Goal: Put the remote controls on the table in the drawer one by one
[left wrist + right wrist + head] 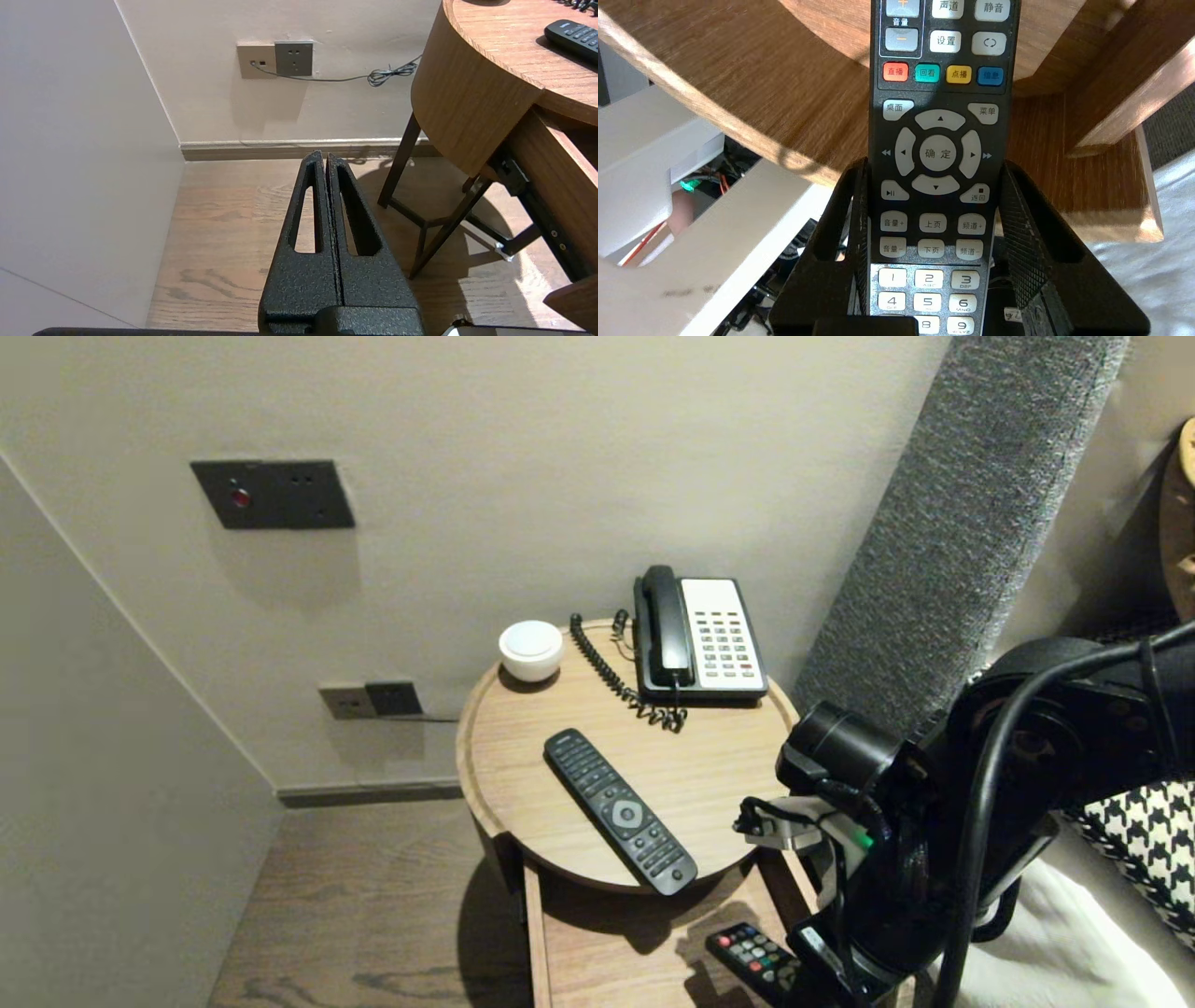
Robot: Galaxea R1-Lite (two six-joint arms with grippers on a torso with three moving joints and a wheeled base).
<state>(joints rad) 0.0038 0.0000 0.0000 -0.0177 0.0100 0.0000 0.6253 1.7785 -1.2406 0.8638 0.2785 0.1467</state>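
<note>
While right tool (pixel 934 170) clamps remote (pixel 943 56), left tool (pixel 325 158) closed

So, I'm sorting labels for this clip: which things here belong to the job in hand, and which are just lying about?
In hand: right hand, gripping the coloured-button remote by its edges.
Lying about: slim black remote, phone, white round object on the round table; left hand, shut, low beside the table.

Head overhead, wrists close, round table (pixel 709 775) shared
</note>
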